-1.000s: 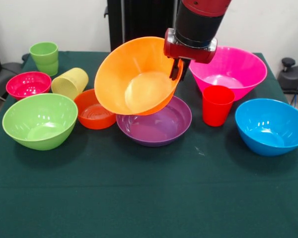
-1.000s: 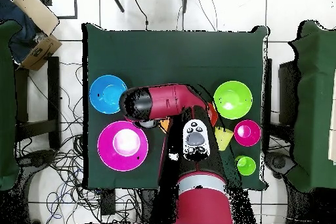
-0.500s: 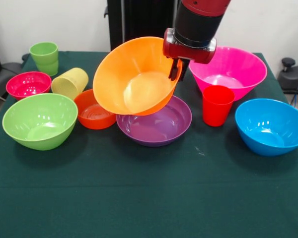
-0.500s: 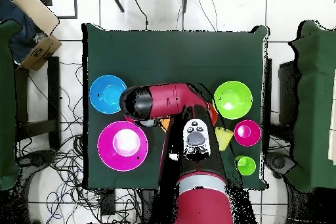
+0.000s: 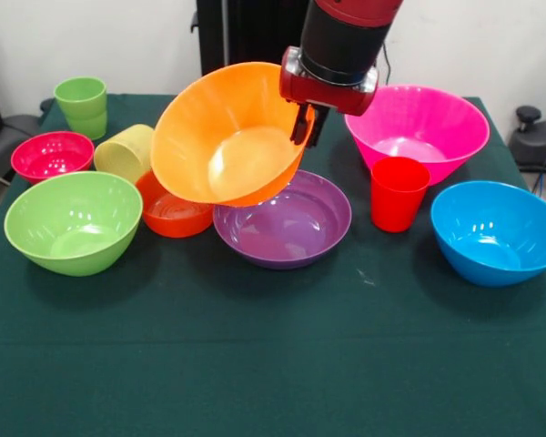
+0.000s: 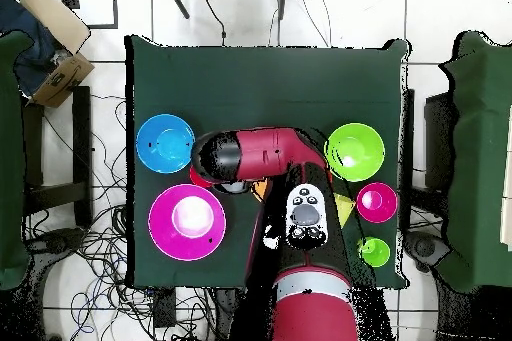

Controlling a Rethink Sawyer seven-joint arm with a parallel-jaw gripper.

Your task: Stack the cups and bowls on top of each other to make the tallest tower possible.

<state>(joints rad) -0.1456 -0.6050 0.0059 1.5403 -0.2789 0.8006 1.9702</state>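
**Orange bowl held tilted, up and to the side of the purple bowl**

The large glossy orange plastic bowl [image 5: 223,137] hangs in the air, pinched at its rim by the red and black gripper [image 5: 303,123], whose fingers are closed on that rim, one inside and one outside the wall. The bowl is tipped steeply: its mouth faces the front of the table and slightly up, so its axis leans well off vertical. The grip is at the rim edge nearest the purple bowl, and the body of the orange bowl hangs away from the claw on the lime-green side.

The landmark is the large glossy purple plastic bowl [image 5: 284,223], upright on the green cloth. The orange bowl sits above and partly beside it, its lower edge overlapping the purple rim on the side towards the small red-orange bowl [image 5: 168,214]. To nest, I judge it must level out and centre over the purple bowl.

Beyond the purple bowl stands the large pink bowl [image 5: 423,127]; just beside the purple bowl, on the pink side, is the small red plastic cup [image 5: 399,193].
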